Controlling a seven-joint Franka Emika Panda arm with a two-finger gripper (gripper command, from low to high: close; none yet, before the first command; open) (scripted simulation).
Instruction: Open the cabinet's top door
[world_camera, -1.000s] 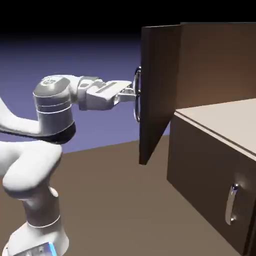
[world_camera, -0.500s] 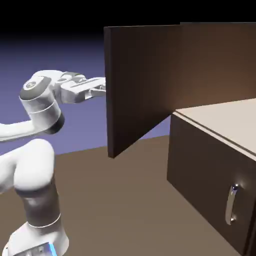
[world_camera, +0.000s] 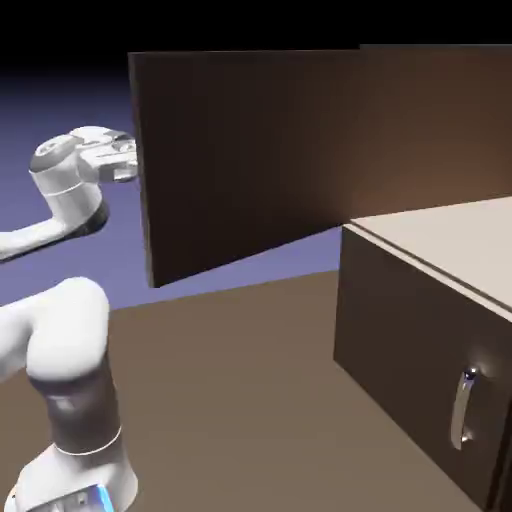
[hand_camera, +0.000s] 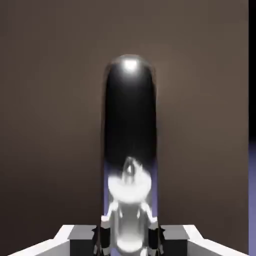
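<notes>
Jaws: clenched on the silver handle of the top door. In the hand view the gripper (hand_camera: 129, 241) has one finger on each side of the handle (hand_camera: 130, 110), at the bottom edge. The handle's lower end and the finger bodies are cut off there. Bright glare and mirror-like reflections make the exact contact patches hard to read. Handle runs upright in that view, rounded at the top, very dark along its middle, with one hot highlight near the tip.

Behind it the top door (world_camera: 240, 160) fills most of the hand view, with a strip of black and blue-violet down the right side.

Exterior view: top door is swung wide open, reaching from the cabinet (world_camera: 440, 235) toward the exterior view's left. Its free edge covers the fingertips, and its handle is out of sight on the far face. Only the back part of the hand shows, just beside that edge. Arm (world_camera: 72, 335) is partly cropped at the left border, base cropped at the bottom.

Pale board inside the cabinet is visible, cut off at the right. Below it, the lower panel (world_camera: 400, 345) sits closed, its own silver handle (world_camera: 463, 410) in plain view.
</notes>
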